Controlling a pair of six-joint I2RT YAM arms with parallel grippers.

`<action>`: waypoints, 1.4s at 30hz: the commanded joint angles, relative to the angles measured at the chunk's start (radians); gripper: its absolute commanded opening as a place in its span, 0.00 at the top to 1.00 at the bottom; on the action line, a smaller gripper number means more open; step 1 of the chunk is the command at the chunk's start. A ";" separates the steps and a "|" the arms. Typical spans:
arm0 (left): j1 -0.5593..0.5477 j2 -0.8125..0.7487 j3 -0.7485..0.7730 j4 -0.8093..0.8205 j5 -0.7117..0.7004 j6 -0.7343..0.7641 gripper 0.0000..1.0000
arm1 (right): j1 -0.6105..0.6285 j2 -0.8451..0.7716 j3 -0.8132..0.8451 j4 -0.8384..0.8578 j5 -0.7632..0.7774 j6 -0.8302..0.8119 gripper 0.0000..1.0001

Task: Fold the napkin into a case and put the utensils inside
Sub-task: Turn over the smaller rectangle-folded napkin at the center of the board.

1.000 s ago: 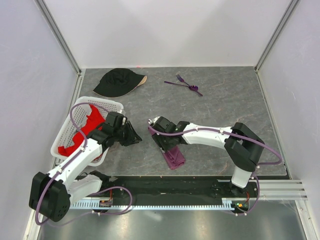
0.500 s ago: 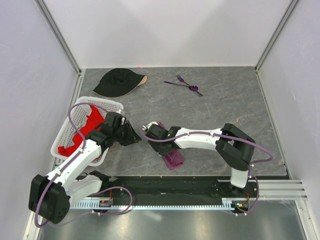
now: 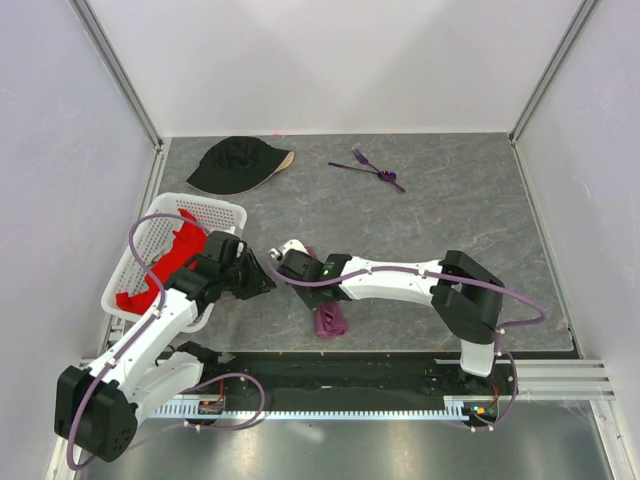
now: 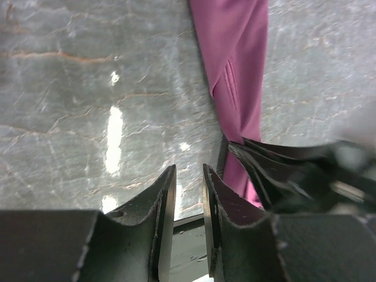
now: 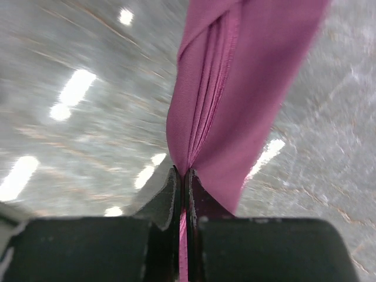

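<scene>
Surface: grey tabletop (image 3: 450, 230) with a marbled, stone-like grain and a slight gloss, enclosed by plain white walls (image 3: 340, 60) with metal corner posts. Right gripper (image 5: 181, 176): fingers pressed together, clamped on a gathered edge of the napkin (image 3: 330, 320), which lies just toward 6 o'clock from the table's middle as a narrow, long folded strip. Left gripper (image 4: 189, 176): fingers a narrow gap apart, holding nothing, over bare table just beside the strip at its 9 o'clock side. Napkin: plum-purple, thin, soft, faint sheen, layered pleats at the pinched end. Utensils (image 3: 370, 169): slender purple plastic pieces, crossed, at 12 o'clock near the far edge, well apart from the napkin. Cap (image 3: 237, 164): black fabric, tan under-brim, 11 o'clock. Basket (image 3: 128, 268): white plastic lattice, 9 o'clock, containing a crumpled red cloth (image 3: 180, 248).
</scene>
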 commanded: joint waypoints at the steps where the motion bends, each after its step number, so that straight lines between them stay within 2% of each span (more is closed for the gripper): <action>1: 0.006 -0.032 0.012 -0.028 -0.025 0.006 0.68 | -0.012 -0.093 0.094 0.029 -0.170 0.013 1.00; 6: 0.008 -0.071 0.074 -0.091 -0.041 -0.006 0.69 | -0.095 -0.135 0.039 0.168 -0.441 0.065 1.00; 7: 0.009 -0.081 0.085 -0.102 -0.041 -0.009 0.69 | -0.112 -0.135 0.020 0.234 -0.557 0.083 1.00; 10: 0.009 -0.113 0.139 -0.154 -0.048 -0.012 0.69 | -0.167 -0.129 -0.059 0.396 -0.702 0.152 1.00; 11: 0.009 -0.121 0.151 -0.169 -0.052 -0.012 0.69 | -0.189 -0.117 -0.099 0.440 -0.797 0.197 1.00; 14: 0.009 -0.131 0.187 -0.206 -0.060 -0.016 0.69 | -0.227 -0.095 -0.187 0.624 -0.911 0.280 1.00; 21: 0.008 -0.112 0.205 -0.220 -0.060 -0.022 0.68 | -0.298 -0.055 -0.342 0.898 -1.043 0.402 1.00; 30: 0.008 -0.013 0.208 -0.162 -0.026 -0.006 0.69 | -0.437 -0.035 -0.507 1.093 -1.141 0.469 1.00; 33: 0.008 0.045 0.204 -0.108 0.014 0.003 0.69 | -0.499 -0.037 -0.566 1.111 -1.161 0.461 0.99; 36: -0.003 0.141 0.202 -0.022 0.060 0.004 0.69 | -0.591 -0.029 -0.615 1.100 -1.200 0.424 0.87; 37: -0.015 0.164 0.204 -0.004 0.072 0.003 0.69 | -0.641 -0.030 -0.623 1.071 -1.209 0.406 0.80; 38: -0.021 0.186 0.213 0.016 0.078 0.003 0.69 | -0.663 -0.040 -0.614 1.011 -1.198 0.295 0.67; 39: -0.024 0.230 0.219 0.053 0.086 0.000 0.69 | -0.677 -0.062 -0.598 0.812 -1.151 0.222 0.60; 40: -0.034 0.247 0.227 0.073 0.107 -0.009 0.69 | -0.678 -0.137 -0.557 0.704 -1.091 0.155 0.52; 41: -0.041 0.269 0.243 0.093 0.113 -0.012 0.69 | -0.669 -0.183 -0.540 0.611 -0.959 0.093 0.38; 42: -0.049 0.305 0.253 0.120 0.115 -0.017 0.69 | -0.660 -0.226 -0.523 0.484 -0.909 0.034 0.33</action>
